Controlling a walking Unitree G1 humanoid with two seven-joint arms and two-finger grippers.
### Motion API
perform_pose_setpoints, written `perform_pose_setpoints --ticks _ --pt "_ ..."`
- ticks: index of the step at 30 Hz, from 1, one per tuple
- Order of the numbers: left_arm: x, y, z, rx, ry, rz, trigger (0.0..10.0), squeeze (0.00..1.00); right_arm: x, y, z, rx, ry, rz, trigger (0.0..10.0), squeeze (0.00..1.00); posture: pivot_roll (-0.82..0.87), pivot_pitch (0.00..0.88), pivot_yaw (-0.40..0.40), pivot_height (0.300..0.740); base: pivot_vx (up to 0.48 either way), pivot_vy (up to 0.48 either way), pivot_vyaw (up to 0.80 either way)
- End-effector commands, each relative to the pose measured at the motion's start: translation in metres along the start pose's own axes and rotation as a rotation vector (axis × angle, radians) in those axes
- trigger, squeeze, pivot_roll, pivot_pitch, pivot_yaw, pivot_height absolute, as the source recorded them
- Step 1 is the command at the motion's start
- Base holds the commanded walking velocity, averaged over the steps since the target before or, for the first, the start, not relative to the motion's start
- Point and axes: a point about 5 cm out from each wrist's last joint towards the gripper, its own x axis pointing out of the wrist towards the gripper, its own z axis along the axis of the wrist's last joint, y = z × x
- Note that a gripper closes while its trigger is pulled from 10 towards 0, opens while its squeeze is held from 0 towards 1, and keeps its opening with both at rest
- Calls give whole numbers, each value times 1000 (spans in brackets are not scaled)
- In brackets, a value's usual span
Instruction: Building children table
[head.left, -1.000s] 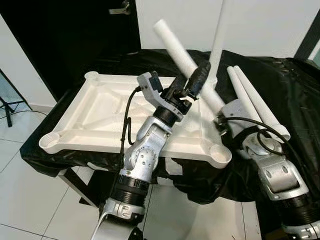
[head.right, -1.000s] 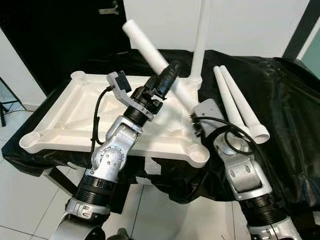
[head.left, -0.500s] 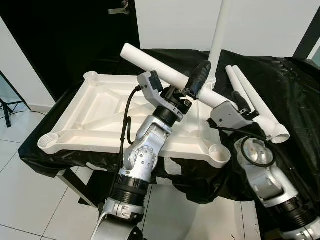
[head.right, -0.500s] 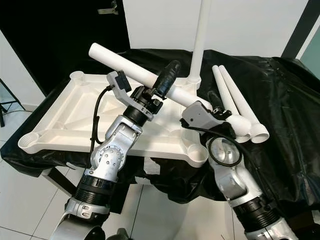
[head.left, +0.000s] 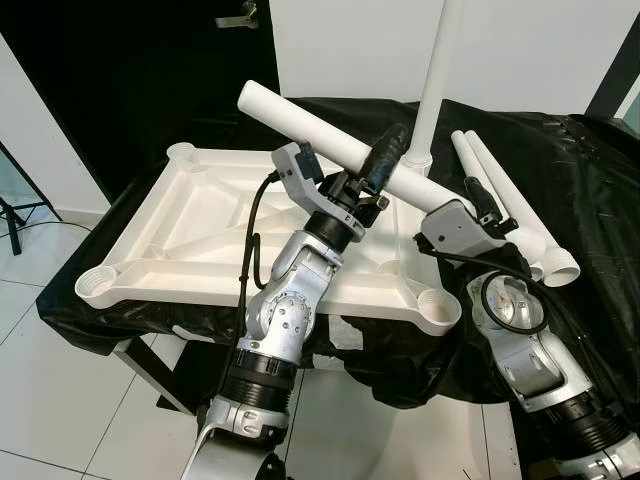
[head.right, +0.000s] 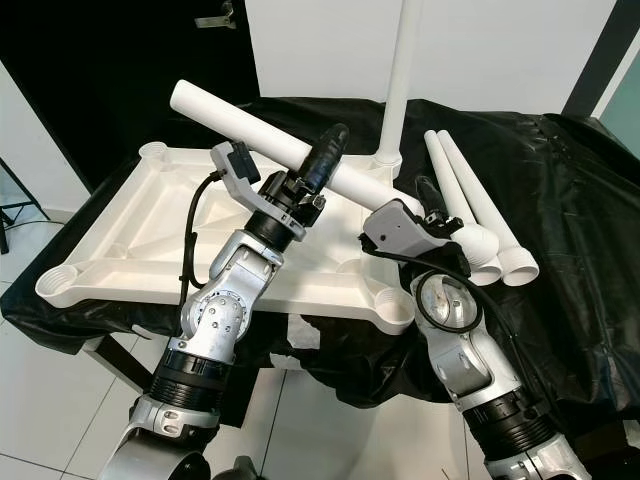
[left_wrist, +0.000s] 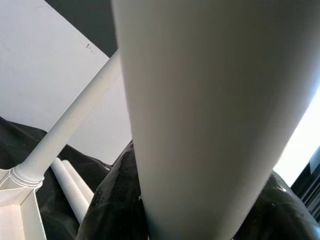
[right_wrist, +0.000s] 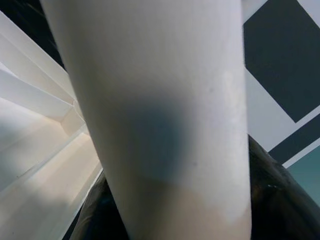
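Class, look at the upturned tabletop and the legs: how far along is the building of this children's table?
Done: one leg stands upright in a far corner socket of the upturned tabletop. In hand: the left gripper and the right gripper both grip a second leg, held tilted above the tabletop. Left: seating it, then the two legs lying on the black cloth.

A table draped in black cloth (head.left: 590, 170) carried the parts. An upturned white tabletop panel (head.left: 210, 235) lay flat across the table's left and centre, ribbed underside up, with round sockets at its corners. One white leg (head.left: 436, 80) stood upright in the panel's far right socket. Two loose white legs (head.left: 510, 205) lay side by side on the cloth, just beside the panel's right edge.
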Motion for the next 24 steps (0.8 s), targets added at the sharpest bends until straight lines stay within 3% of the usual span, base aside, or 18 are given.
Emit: perform_pose_setpoints --ticks 1,2,3,4,5,6,7,8,9,11,14,22,23,24 --pt "6 -23 -1 -24 -25 -224 0 0 4 -5 3 27 3 -16 10000 0 120 0 20 740 0 0 0" --pt "6 -23 -1 -24 -25 -224 0 0 4 -5 3 27 3 -16 10000 0 120 0 20 740 0 0 0" --pt "6 -22 -1 -23 -25 -223 0 0 4 -6 3 60 13 -15 10000 416 120 0 20 740 0 0 0" --pt "6 -22 -1 -23 -25 -223 0 0 4 -6 3 60 13 -15 10000 416 120 0 20 740 0 0 0" --pt "5 -22 -2 -18 -21 -221 0 0 5 -6 3 124 44 18 10000 1000 120 0 20 740 0 0 0" --pt "5 -22 -2 -18 -21 -221 0 0 5 -6 3 124 44 18 10000 1000 120 0 20 740 0 0 0" --pt "5 -22 -3 -14 -18 -220 0 0 5 -3 3 181 74 73 10000 1000 120 0 20 740 0 0 0" --pt "5 -22 -3 -11 -15 -219 0 0 3 2 4 261 111 177 10000 0 123 0 19 740 0 0 0" --pt "5 -22 -3 -10 -15 -219 0 0 0 4 5 323 134 270 10000 0 123 0 19 740 0 0 0" --pt "5 -22 -3 -10 -15 -219 0 0 0 4 5 323 134 270 10000 0 123 0 19 740 0 0 0" --pt "5 -22 -3 -9 -15 -218 0 0 -9 -1 3 365 156 425 10000 0 119 0 20 740 0 0 0" --pt "5 -22 -4 -4 -10 -217 0 0 -21 -19 -11 319 204 550 10000 0 110 0 19 740 0 0 0" --pt "5 -22 -6 2 -5 -221 0 0 -24 -22 -16 303 221 584 9529 0 110 0 19 740 0 0 0" --pt "5 -23 -7 7 -1 -224 0 0 -27 -22 -19 289 228 615 0 0 109 0 20 740 0 0 0"
